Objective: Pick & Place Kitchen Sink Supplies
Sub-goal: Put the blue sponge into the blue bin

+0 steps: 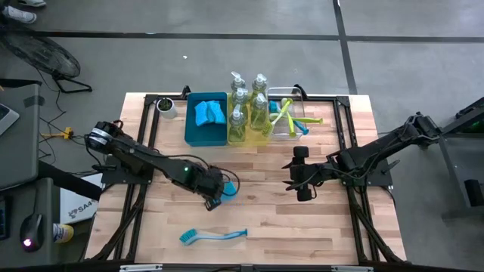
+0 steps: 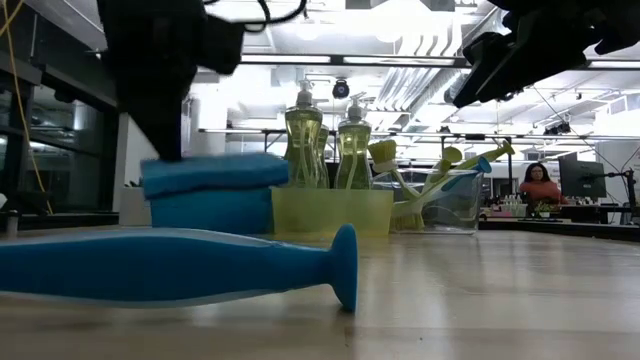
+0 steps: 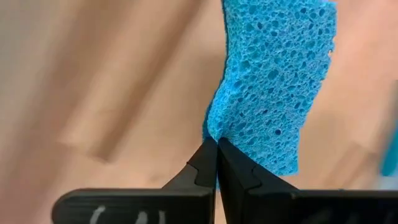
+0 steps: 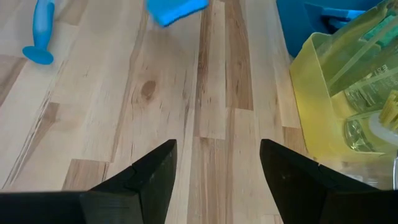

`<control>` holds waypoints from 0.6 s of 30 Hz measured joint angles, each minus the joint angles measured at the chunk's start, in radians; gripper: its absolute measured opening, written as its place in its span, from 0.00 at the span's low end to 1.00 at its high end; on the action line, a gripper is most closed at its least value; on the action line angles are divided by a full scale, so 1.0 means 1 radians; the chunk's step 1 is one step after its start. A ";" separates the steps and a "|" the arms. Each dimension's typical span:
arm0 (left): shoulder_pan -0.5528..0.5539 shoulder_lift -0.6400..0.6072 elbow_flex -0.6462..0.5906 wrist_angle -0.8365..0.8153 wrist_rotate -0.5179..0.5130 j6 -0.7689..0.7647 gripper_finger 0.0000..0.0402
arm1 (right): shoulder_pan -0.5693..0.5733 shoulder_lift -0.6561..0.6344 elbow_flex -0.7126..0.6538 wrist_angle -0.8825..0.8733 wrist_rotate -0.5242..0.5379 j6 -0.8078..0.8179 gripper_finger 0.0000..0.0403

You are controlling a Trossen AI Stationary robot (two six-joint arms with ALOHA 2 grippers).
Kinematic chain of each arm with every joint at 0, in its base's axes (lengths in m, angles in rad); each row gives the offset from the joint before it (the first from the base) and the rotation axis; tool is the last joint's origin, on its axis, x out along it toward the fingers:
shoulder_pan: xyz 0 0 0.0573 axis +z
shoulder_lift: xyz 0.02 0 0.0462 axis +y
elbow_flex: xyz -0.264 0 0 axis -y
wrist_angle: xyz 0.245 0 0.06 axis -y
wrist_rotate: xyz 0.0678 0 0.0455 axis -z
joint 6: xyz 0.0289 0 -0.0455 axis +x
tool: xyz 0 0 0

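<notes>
Blue sponge (image 3: 273,81) sits clamped in your left claw (image 3: 217,146); right claw (image 4: 217,180) gapes empty, 1 brush (image 1: 214,236) left.

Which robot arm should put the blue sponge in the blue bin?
The left. Its left gripper is already shut on the small bright-blue porous sponge, a short way in front of the blue plastic bin. The right gripper hangs open and empty above the bare wooden table.

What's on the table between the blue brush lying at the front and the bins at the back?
In the high view, between the blue brush and the blue bin is the left gripper, shut on a blue sponge; otherwise bare wood.
</notes>
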 joint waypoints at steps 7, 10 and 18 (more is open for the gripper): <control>0.007 -0.017 0.177 -0.378 -0.227 0.010 0.00 | 0.000 0.000 0.000 0.001 0.003 0.000 0.56; 0.022 -0.018 0.241 -0.514 -0.310 0.010 0.00 | 0.000 0.000 0.000 0.001 0.009 0.000 0.56; 0.161 -0.017 0.278 -0.686 -0.434 0.101 0.00 | 0.000 0.000 0.000 0.001 0.012 0.000 0.56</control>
